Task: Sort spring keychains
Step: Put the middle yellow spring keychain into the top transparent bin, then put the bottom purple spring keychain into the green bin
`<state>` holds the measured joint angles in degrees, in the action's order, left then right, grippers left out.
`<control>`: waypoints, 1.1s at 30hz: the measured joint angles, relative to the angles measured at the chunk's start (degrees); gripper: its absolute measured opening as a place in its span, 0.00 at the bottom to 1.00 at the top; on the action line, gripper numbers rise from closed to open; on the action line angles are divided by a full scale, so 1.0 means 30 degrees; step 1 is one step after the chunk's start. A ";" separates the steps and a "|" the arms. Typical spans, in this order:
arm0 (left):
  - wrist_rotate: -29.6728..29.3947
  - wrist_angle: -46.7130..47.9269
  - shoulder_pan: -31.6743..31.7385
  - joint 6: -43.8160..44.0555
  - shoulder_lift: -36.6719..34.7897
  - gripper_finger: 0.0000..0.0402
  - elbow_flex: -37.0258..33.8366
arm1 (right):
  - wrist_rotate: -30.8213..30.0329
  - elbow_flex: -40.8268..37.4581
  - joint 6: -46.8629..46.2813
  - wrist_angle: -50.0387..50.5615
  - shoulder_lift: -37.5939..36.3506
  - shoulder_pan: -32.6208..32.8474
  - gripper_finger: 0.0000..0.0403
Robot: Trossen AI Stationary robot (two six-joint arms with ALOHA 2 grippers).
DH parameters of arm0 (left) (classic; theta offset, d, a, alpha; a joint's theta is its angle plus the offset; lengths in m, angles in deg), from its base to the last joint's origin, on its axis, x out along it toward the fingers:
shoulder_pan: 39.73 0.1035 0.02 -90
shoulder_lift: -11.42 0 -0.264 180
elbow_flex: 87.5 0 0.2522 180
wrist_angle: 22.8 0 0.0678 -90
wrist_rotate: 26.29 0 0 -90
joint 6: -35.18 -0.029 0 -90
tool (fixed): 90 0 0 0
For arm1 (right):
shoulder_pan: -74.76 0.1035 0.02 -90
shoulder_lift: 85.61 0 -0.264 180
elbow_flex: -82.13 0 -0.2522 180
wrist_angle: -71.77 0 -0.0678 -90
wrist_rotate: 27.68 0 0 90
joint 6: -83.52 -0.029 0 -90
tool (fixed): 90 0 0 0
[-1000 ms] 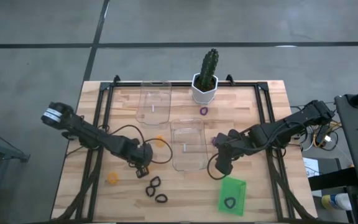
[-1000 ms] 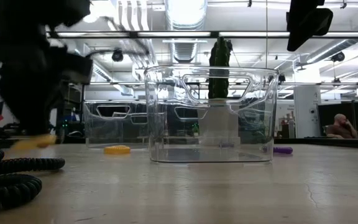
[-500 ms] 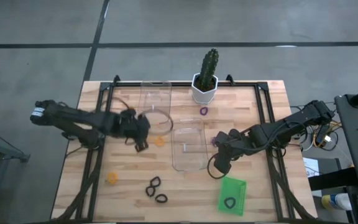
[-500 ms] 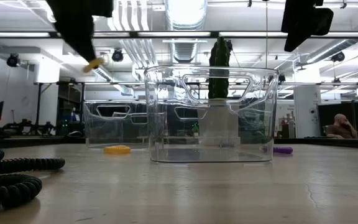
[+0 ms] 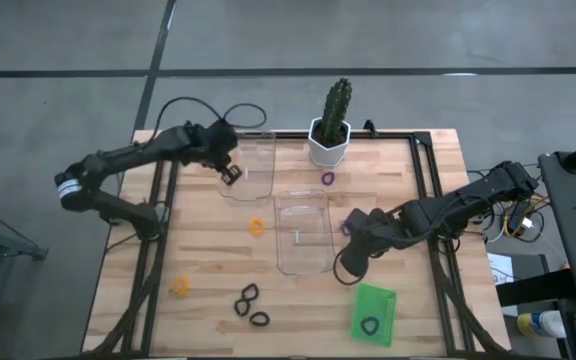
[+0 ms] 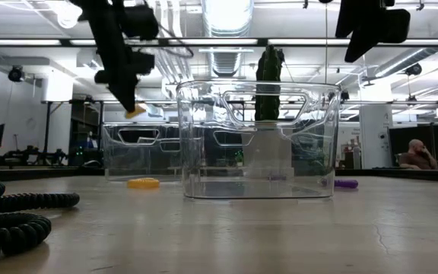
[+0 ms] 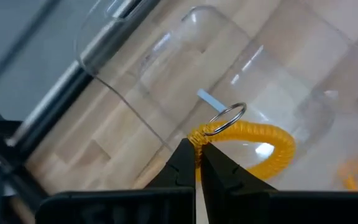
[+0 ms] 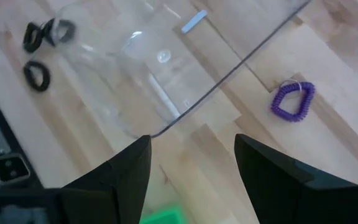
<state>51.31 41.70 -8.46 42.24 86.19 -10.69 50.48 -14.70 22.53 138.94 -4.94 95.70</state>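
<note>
The left gripper (image 5: 230, 173) hung at the upper left of the worktop (image 5: 208, 265), pinching an orange spring keychain (image 7: 246, 137) above the far clear tray's (image 5: 252, 150) left rim. The right gripper (image 5: 346, 268), fingers spread, hovered beside the near clear tray's (image 5: 303, 233) right edge, with a purple keychain (image 8: 293, 100) just beside it

Two clear trays (image 5: 249, 163) (image 5: 303, 232) sat on the tabletop (image 5: 208, 260). One green tray (image 5: 373, 313), one potted cactus (image 5: 331, 125).

Spring keychains, nine visible in all:
- Orange: three, one held (image 7: 248, 142) at the far tray, one (image 5: 257, 227) between the trays, one (image 5: 181, 286) near the front left.
- Black: four, three (image 5: 248, 295) (image 5: 259, 320) loose at the front, one (image 5: 370, 325) in the green tray.
- Purple: two, one (image 5: 327, 178) by the cactus, one (image 8: 293, 99) beside the near clear tray.

Two arms.
</note>
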 joint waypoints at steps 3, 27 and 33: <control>0.0678 -0.0431 0.1139 0.0201 0.1011 0.02 -0.0141 | 0.0167 -0.0152 -0.0308 -0.0011 0.0000 -0.0424 0.56; 0.1316 -0.0344 -0.0013 0.3559 0.1666 0.31 0.2140 | 0.5046 -0.6493 0.2753 -0.3870 0.0044 -0.8417 0.56; 0.1339 -0.0334 -0.1839 0.5401 -0.0495 0.31 0.3921 | 0.6397 -0.8031 0.2578 -0.5550 0.0124 -0.8863 0.56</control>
<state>55.32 40.69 -13.98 58.44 84.71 1.08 69.67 -38.79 30.26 122.29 -4.57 69.11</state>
